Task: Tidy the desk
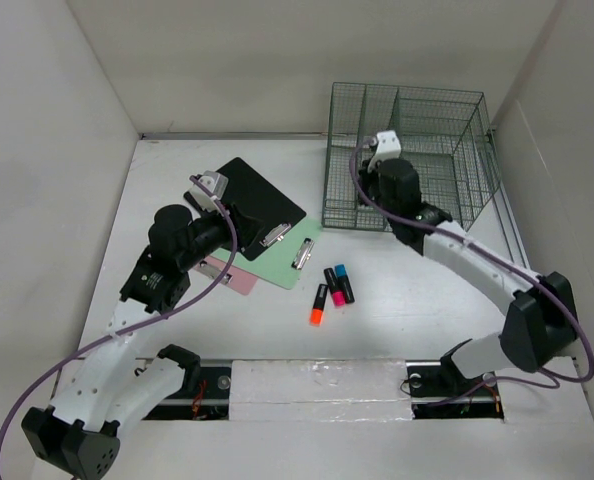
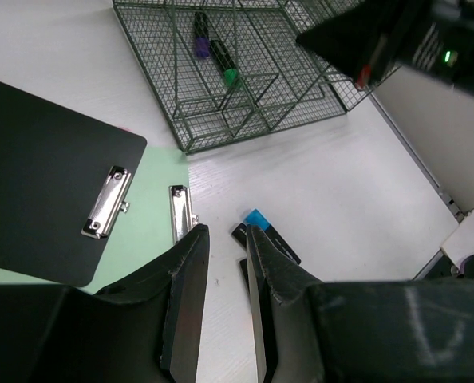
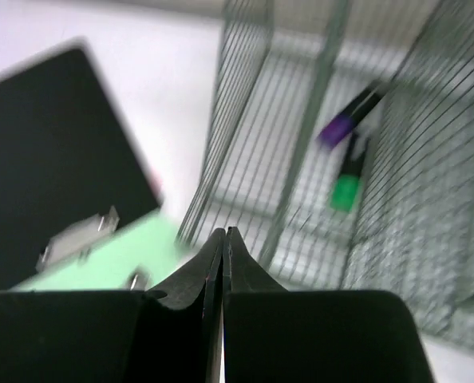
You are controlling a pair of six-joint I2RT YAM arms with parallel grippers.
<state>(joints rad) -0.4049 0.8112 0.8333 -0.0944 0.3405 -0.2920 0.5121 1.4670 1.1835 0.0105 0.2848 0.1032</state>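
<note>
Desk (image 1: 417, 310): white tabletop, spread under both arms and filling the floor of the enclosure from the arm bases to the far wall. Left gripper (image 2: 225, 239) is held over the desk's left-middle part; its fingers (image 2: 187, 279) are parted by a narrow gap with nothing held between them, and bare white desk surface is seen through that gap. These fingers are clear of the desk. Right gripper (image 3: 223, 239) is held over the far right part of the desk, its fingers pressed together and empty, with the desk seen blurred below and beyond the tips. A black clipboard (image 1: 262, 205) is laid flat on the desk at centre-left, overlapping a pale green clipboard (image 1: 289, 258) whose metal clip lies just beyond the left fingertips in the left wrist view. A pink flat item (image 1: 227, 272) is partly seen beside the left arm. Three highlighters are grouped near the desk's middle: orange (image 1: 317, 305), pink (image 1: 334, 288) and blue (image 1: 344, 283), close together, to the right of the green clipboard. A green wire-mesh rack (image 1: 407, 150) stands at the far right of the desk, ahead of the right fingertips. Inside one compartment, a purple-capped marker (image 2: 200, 32) and a green-capped marker (image 2: 223, 62) are lying side by side.
</note>
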